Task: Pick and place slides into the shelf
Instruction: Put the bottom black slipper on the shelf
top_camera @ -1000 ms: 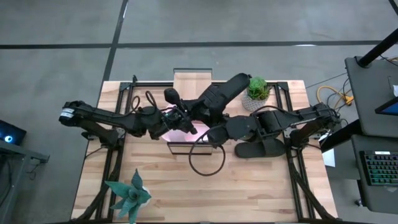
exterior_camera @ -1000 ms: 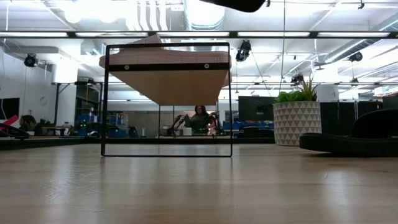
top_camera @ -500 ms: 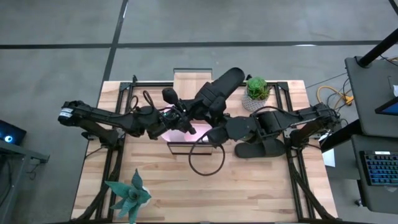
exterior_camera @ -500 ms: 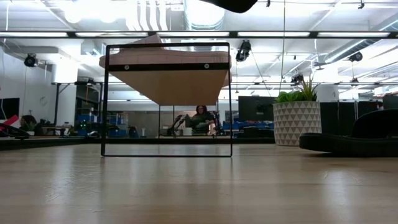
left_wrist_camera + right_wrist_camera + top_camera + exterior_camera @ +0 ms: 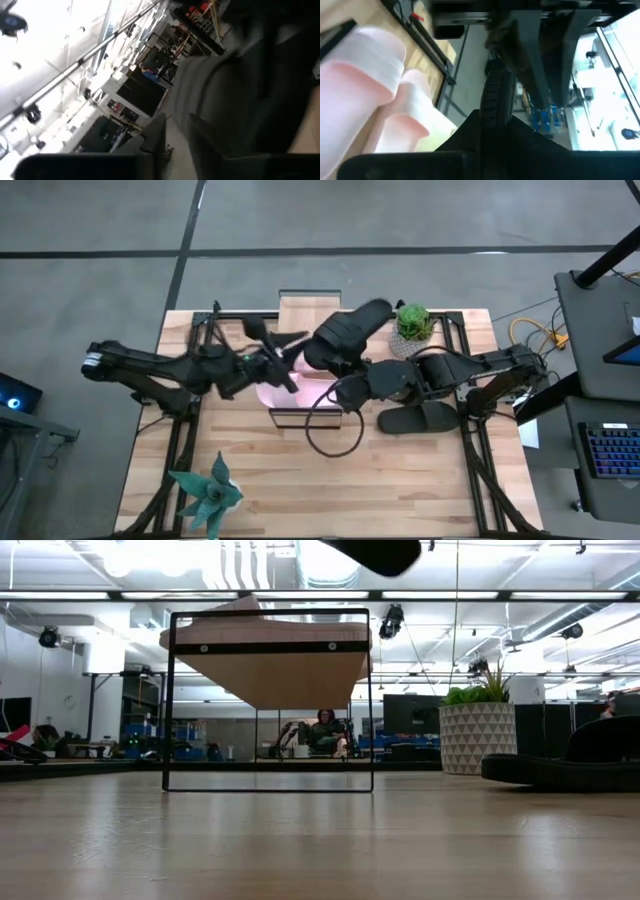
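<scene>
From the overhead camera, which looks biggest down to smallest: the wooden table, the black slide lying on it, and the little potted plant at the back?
1. Table, by far.
2. Black slide lying on the table.
3. Potted plant, smallest.

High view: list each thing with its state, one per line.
Raised black slide: held in the air by right gripper.
Second black slide: lying on the table.
Pink slides: resting on the shelf.
Left gripper: beside the raised slide.
Potted plant: upright.
</scene>
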### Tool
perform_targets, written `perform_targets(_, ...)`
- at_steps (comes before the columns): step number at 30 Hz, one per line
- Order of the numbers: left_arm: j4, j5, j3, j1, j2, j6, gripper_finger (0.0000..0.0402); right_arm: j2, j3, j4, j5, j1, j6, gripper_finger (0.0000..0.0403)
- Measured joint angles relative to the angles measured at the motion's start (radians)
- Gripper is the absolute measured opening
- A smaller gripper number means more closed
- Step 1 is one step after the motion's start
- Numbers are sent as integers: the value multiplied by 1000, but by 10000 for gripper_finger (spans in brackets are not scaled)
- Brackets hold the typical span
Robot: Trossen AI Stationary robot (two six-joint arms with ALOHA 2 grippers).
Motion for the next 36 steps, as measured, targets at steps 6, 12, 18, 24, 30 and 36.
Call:
perform_targets(6,-110,0,-44,-5,-128,-103,142,-4,-4,2,-47,2,0,43)
perform_targets(12,-301,87,-100,-8,-252,-243,182,-40,-5,64,-253,1,31,43)
perform_targets(18,-293,351,-208,-8,-369,-255,185,-72,-6,219,-478,2,46,43)
perform_targets(24,-121,433,-324,-8,-421,-210,185,-68,-16,354,-608,1,74,43)
perform_targets(30,184,445,-453,-8,-402,-64,185,-64,-20,425,-676,2,85,43)
perform_targets(36,286,482,-478,-6,-343,-14,185,-62,-21,437,-738,2,124,43)
